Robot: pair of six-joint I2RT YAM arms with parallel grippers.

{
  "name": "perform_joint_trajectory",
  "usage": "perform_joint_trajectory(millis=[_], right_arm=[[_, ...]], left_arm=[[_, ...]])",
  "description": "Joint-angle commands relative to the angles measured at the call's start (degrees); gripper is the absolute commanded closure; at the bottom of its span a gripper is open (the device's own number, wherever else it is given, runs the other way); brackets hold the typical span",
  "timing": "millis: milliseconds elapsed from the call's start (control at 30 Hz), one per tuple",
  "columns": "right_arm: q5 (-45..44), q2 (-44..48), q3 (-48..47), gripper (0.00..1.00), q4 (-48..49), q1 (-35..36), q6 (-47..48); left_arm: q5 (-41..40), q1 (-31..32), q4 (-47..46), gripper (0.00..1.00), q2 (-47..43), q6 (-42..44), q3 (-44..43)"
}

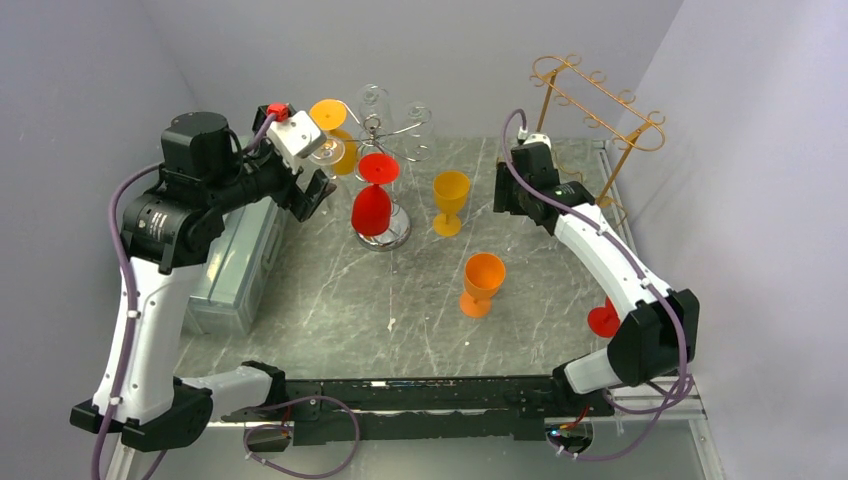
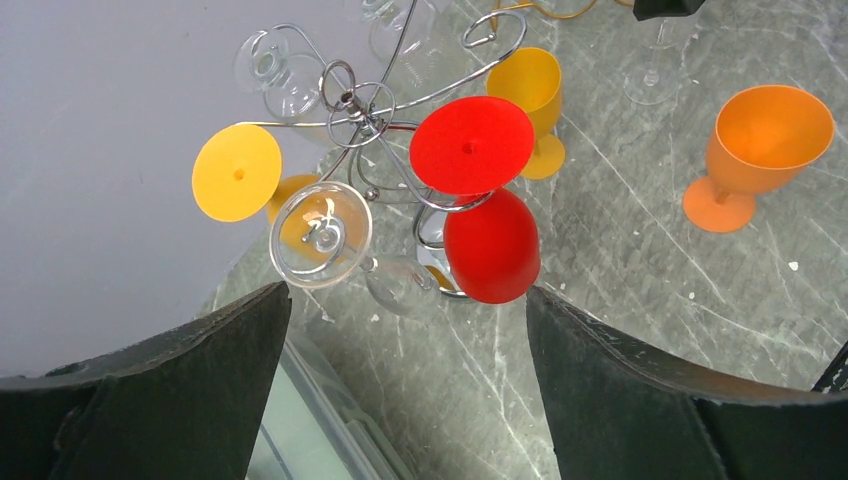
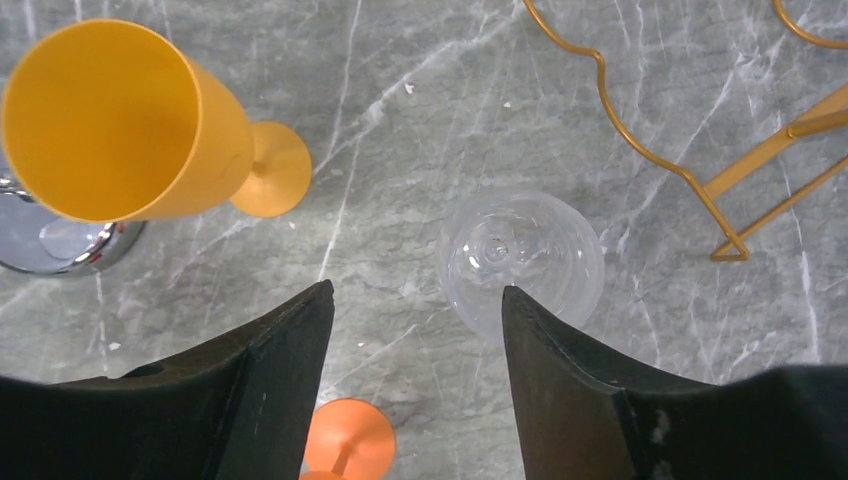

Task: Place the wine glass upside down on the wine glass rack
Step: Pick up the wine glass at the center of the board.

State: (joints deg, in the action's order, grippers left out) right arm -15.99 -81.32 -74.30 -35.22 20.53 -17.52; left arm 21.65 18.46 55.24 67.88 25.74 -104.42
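A clear wine glass [image 3: 522,255] stands upright on the marble table, at my right gripper's [image 3: 417,295] right fingertip, its left part reaching into the gap. That gripper is open, with part of the clear glass between its fingers. In the top view the right gripper [image 1: 508,196] points down near the gold rack [image 1: 600,100], and the clear glass is hidden under it. The silver rack [image 1: 378,128] at centre back carries a red glass [image 2: 490,245], a yellow one [image 2: 237,172] and clear ones [image 2: 320,235], all hanging upside down. My left gripper [image 2: 408,300] hovers open beside it, holding nothing.
A yellow glass [image 1: 450,200] and an orange glass [image 1: 482,282] stand upright mid-table. A red glass foot [image 1: 603,320] shows behind the right arm's elbow. A grey box [image 1: 235,265] lies along the left side. Walls close in on the left, back and right.
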Motion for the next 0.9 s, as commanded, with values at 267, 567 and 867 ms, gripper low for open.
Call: perform_joint_trajectory(millis=[267, 567, 867], right_arm=[[-0.55, -7.03, -1.55, 0.71, 1.69, -2.02, 3.00], [-3.24, 2.92, -4.61, 1.00, -1.56, -2.17, 1.11], [26.09, 20.75, -13.34, 1.00, 11.81, -2.11, -5.27]], left_arm=[[1.58, -0.18, -0.98, 0.04, -2.56, -0.34, 0.31], [5.49, -0.18, -2.56, 0.04, -2.08, -3.49, -0.23], [13.73, -0.18, -6.53, 0.06, 1.27, -10.36, -3.11]])
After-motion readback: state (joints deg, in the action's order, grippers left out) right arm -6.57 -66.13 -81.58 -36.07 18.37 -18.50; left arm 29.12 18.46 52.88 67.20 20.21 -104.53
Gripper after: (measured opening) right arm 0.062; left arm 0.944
